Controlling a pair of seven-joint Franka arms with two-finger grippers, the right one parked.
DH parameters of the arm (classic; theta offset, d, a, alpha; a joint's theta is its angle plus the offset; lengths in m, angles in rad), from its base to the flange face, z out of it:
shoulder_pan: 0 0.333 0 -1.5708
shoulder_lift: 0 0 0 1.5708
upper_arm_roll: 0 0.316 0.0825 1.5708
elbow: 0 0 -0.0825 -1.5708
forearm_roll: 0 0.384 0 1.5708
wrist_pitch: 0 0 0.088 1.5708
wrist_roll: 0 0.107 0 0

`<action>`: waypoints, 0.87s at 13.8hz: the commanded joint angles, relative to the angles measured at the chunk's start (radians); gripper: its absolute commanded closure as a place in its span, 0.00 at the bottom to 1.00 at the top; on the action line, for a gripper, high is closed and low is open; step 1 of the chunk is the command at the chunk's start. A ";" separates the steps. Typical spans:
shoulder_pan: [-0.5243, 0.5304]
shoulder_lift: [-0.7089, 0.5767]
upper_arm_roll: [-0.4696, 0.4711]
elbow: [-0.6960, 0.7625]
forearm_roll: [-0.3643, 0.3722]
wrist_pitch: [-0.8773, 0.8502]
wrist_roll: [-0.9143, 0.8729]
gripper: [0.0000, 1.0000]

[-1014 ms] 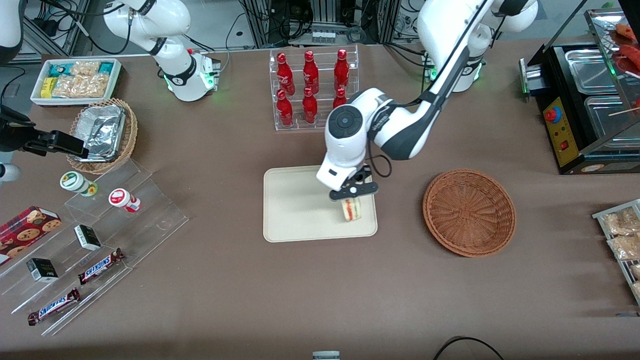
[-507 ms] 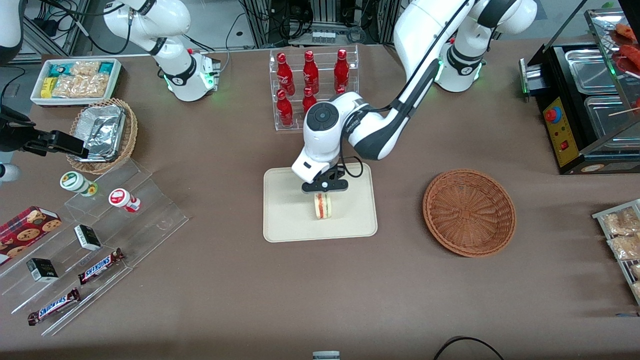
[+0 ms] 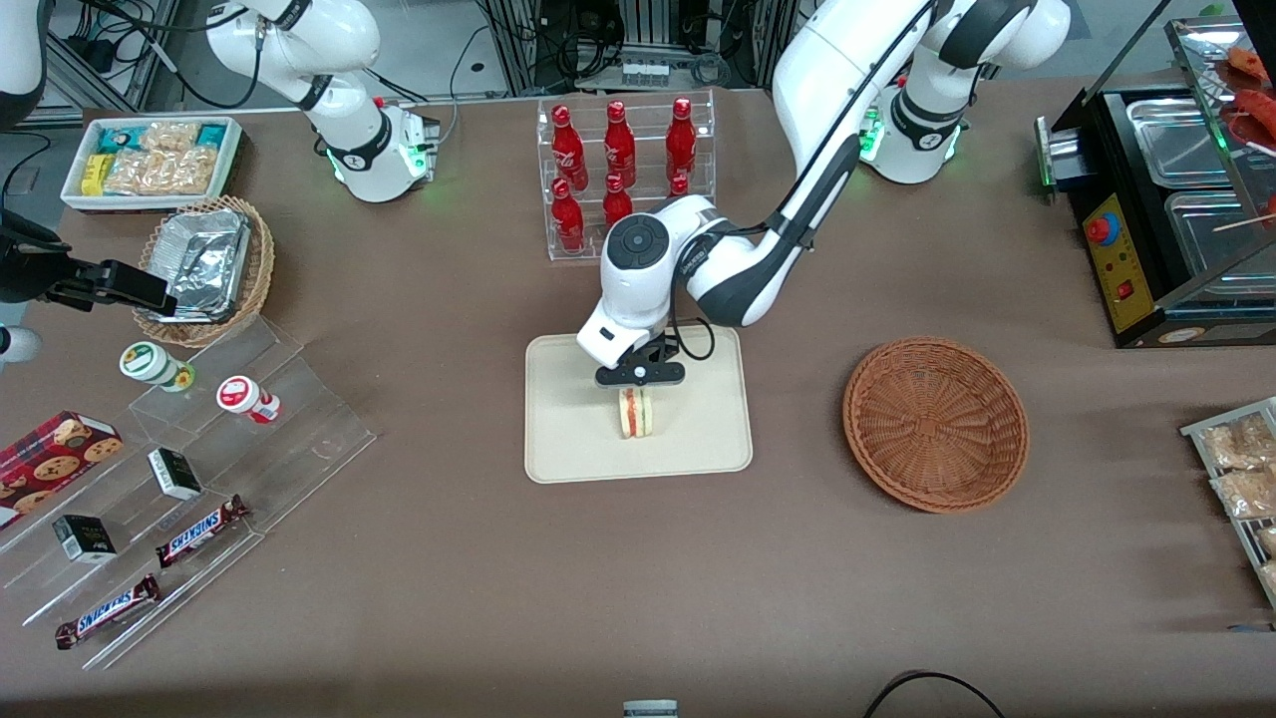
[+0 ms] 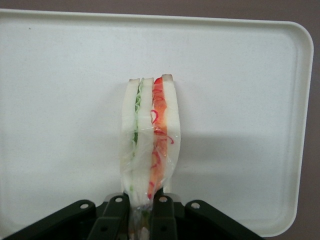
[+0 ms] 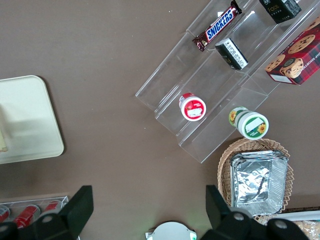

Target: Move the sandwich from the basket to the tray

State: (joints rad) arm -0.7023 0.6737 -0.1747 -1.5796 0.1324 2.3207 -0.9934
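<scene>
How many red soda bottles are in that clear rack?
6 at least: three on the rack's upper step, three on its lower, the last half hidden by the arm. The hand holds the sandwich over the tray.

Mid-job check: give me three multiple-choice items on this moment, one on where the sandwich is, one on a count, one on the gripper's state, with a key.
1. Where is the sandwich?
A. In the basket
B. Over the tray, held in the gripper
C. On the bare table

2. How many red bottles stand in the clear rack?
A. Three
B. Nine
C. Six

3. What is the gripper's state?
A. Shut on the sandwich
B. Open above the basket
C. Shut on nothing

Key:
1 B: the front view shows the sandwich over the middle of the tray, under the gripper, while the basket holds nothing.
2 C: two rows of three red bottles are visible.
3 A: in the left wrist view the fingers pinch the sandwich's wrapped end.
</scene>
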 commanded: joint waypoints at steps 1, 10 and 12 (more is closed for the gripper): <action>-0.017 0.021 0.012 0.026 0.010 0.003 -0.024 1.00; 0.020 -0.098 0.021 0.027 -0.002 -0.098 -0.062 0.01; 0.056 -0.176 0.024 0.029 -0.004 -0.177 -0.070 0.01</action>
State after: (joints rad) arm -0.6773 0.5980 -0.1534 -1.5271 0.1321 2.2215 -1.0368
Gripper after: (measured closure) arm 0.097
